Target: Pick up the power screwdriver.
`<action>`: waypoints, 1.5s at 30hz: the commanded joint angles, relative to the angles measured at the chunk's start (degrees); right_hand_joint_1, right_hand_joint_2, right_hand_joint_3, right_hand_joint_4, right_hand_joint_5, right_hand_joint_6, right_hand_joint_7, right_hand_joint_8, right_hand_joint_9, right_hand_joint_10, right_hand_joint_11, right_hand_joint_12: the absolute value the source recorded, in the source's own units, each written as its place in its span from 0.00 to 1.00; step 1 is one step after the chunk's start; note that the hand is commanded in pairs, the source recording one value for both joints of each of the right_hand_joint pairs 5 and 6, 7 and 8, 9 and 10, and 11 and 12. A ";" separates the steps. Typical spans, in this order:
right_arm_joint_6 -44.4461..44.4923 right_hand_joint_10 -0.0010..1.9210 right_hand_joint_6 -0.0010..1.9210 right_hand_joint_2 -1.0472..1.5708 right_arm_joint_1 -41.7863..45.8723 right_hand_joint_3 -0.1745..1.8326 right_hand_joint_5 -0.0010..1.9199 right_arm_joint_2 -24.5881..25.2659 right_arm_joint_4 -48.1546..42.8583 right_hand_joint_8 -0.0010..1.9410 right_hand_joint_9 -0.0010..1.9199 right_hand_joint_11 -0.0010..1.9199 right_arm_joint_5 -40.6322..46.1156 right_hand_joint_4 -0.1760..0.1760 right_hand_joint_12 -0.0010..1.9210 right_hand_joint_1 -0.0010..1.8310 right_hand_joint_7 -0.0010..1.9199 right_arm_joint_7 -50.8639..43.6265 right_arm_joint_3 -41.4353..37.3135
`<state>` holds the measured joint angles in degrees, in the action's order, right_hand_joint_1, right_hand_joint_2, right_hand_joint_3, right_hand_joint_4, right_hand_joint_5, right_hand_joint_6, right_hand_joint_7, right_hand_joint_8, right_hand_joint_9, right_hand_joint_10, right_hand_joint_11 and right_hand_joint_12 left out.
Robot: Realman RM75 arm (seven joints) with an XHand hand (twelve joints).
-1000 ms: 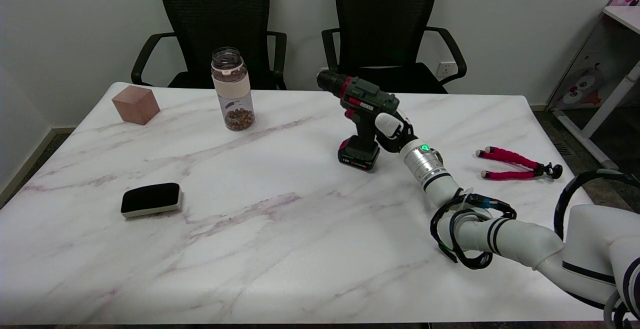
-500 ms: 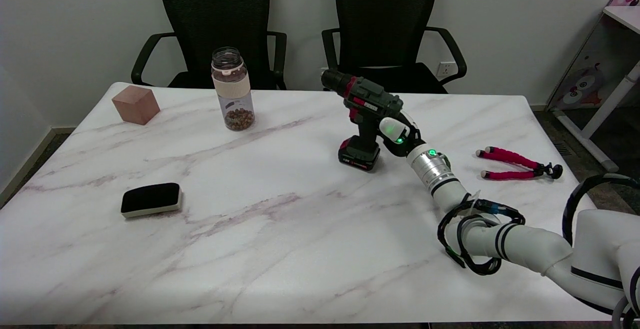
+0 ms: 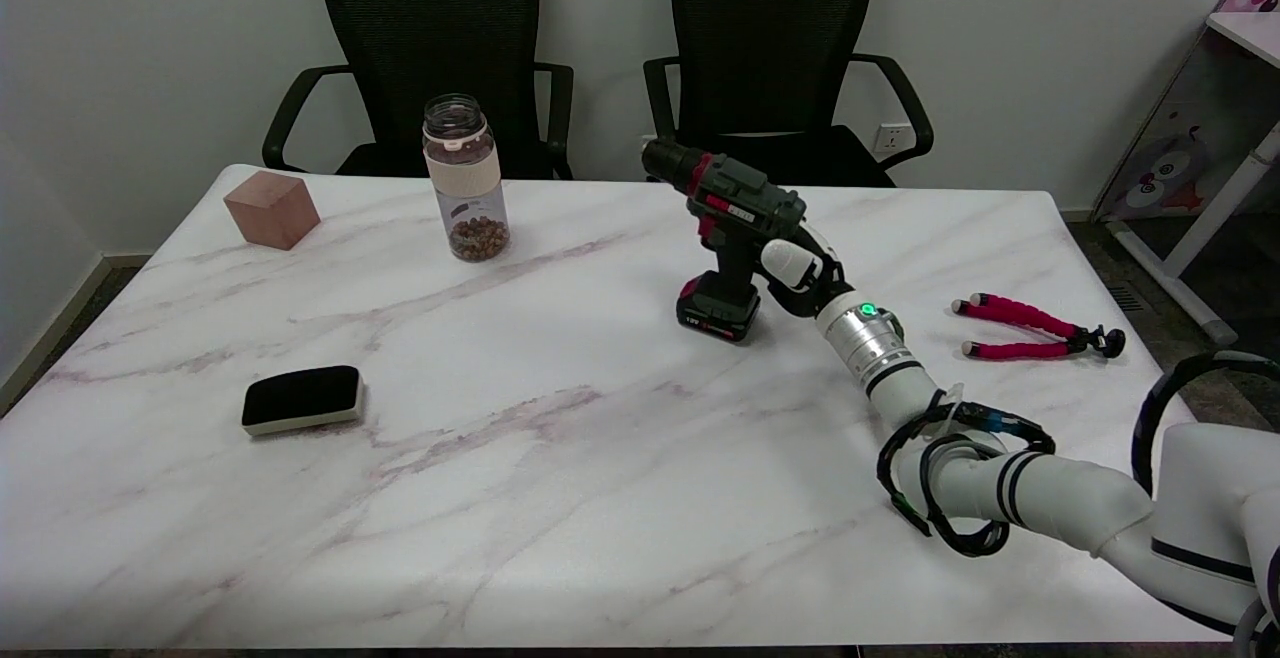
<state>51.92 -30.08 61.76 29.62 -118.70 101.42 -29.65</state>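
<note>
White right arm [image 3: 1010,486] w/ rounded segments, black ring bands, black cable loops near the elbow. Silver metal wrist cuff [image 3: 868,336] w/ green light. Black-and-white hand [image 3: 800,270].

Dark green and red power screwdriver [image 3: 728,228], white grey-veined marble table [image 3: 560,458], pink block [image 3: 271,208]

Even, bright light is falling from overhead, giving the white marble desk [image 3: 560,498] a soft sheen without harsh glare. Shadows beneath things are staying faint and short, and everything is appearing sharp, without blur.
</note>
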 commanded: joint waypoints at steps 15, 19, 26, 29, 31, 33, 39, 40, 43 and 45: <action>0.82 0.19 0.09 0.23 0.72 0.40 0.09 0.20 2.55 0.09 0.19 0.22 -0.39 0.93 0.22 0.49 0.09 -0.09 0.47; 0.73 0.19 0.09 0.24 0.72 0.40 0.09 0.20 2.55 0.09 0.19 0.22 -0.92 0.93 0.22 0.49 0.09 -0.09 0.47; 0.36 0.19 0.11 0.25 0.81 0.38 0.11 0.20 2.55 0.11 0.19 0.23 -0.66 0.93 0.23 0.49 0.11 -0.09 0.04; 0.12 0.20 0.12 0.26 0.81 0.38 0.12 0.20 2.55 0.12 0.20 0.27 -0.48 0.92 0.27 0.50 0.12 -0.09 -0.05; 0.03 0.21 0.14 0.28 0.81 0.38 0.14 0.20 2.52 0.14 0.21 0.29 -0.48 0.93 0.29 0.50 0.14 -0.09 -0.08; 0.03 0.22 0.16 0.29 0.73 0.38 0.16 0.20 2.36 0.16 0.22 0.32 -0.45 0.94 0.32 0.50 0.16 -0.09 -0.14; -0.17 0.28 0.21 0.33 0.55 0.39 0.21 0.20 2.11 0.21 0.28 0.45 -0.39 0.95 0.45 0.50 0.21 -0.09 -0.24; -0.37 0.29 0.22 0.34 0.55 0.38 0.22 0.20 2.11 0.22 0.29 0.47 -0.39 0.94 0.47 0.50 0.22 -0.09 -0.39; -0.76 0.30 0.24 0.36 0.55 0.38 0.24 0.20 2.08 0.24 0.30 0.48 -0.39 0.92 0.48 0.51 0.24 -0.09 -0.67; -0.76 0.31 0.25 0.36 0.53 0.39 0.25 0.20 2.02 0.25 0.31 0.48 -0.39 0.92 0.48 0.51 0.25 -0.09 -0.67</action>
<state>52.14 -29.38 61.91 31.93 -119.19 101.34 -29.74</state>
